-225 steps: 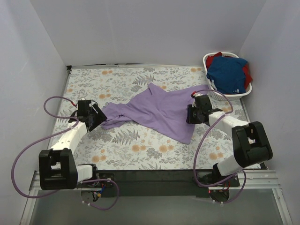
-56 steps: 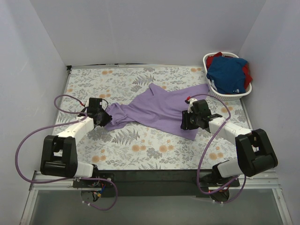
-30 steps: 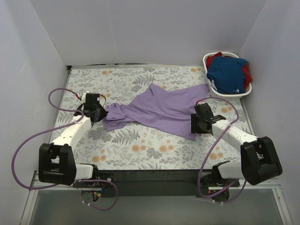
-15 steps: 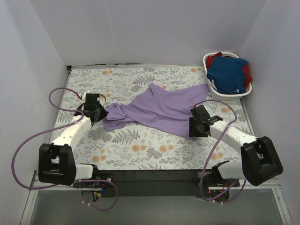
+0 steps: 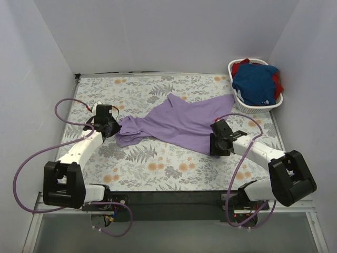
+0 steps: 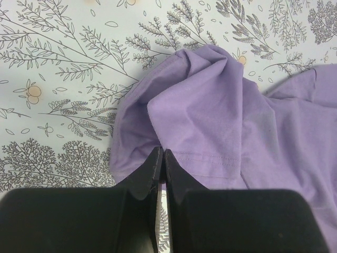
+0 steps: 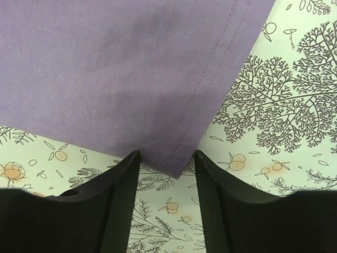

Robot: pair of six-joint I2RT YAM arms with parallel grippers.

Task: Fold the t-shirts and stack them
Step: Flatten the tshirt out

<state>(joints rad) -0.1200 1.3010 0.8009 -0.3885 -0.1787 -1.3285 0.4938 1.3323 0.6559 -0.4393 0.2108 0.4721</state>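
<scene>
While the left pincer (image 6: 161, 154) clamps the lavender cloth t-shirt (image 6: 210, 116) for flattening, the parted right pincer (image 7: 167, 156) must pinch its corner

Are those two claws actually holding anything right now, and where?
The left gripper pinches the purple t-shirt at a bunched fold at one end. The right gripper is open, straddling the shirt's near corner, holding nothing.

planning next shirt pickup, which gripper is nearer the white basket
Right. The right gripper straddles the near corner of the lavender shirt, in front of the basket; the left gripper pinches its far-left end.
</scene>
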